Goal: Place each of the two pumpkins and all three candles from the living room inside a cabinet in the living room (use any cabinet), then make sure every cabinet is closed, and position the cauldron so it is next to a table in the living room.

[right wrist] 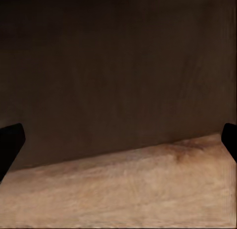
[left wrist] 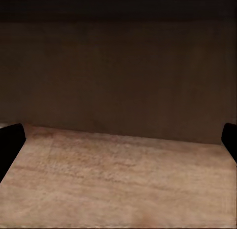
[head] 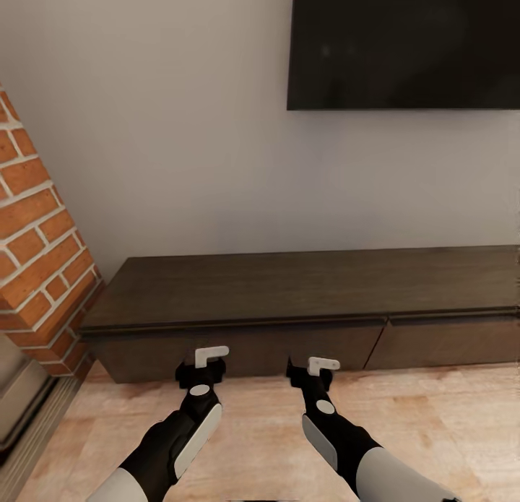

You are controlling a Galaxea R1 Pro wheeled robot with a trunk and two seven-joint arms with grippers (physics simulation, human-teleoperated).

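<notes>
The long, low dark brown cabinet [head: 303, 300] stands against the wall with its flat drawer fronts shut. My left gripper [head: 201, 372] and right gripper [head: 309, 375] hang low over the floor, just short of the left drawer front. In the left wrist view the dark fingertips [left wrist: 11, 140] sit wide apart, open and empty, facing the cabinet front [left wrist: 118, 75]. In the right wrist view the fingertips [right wrist: 11, 140] are spread the same way before the cabinet front [right wrist: 118, 75]. The pumpkins, candles, cauldron and table are out of view.
A red brick column [head: 36, 220] slants up at the left, touching the cabinet's left end. A black TV screen [head: 404, 43] hangs on the pale wall above the cabinet. Light wooden floor [head: 260, 430] runs beneath both arms.
</notes>
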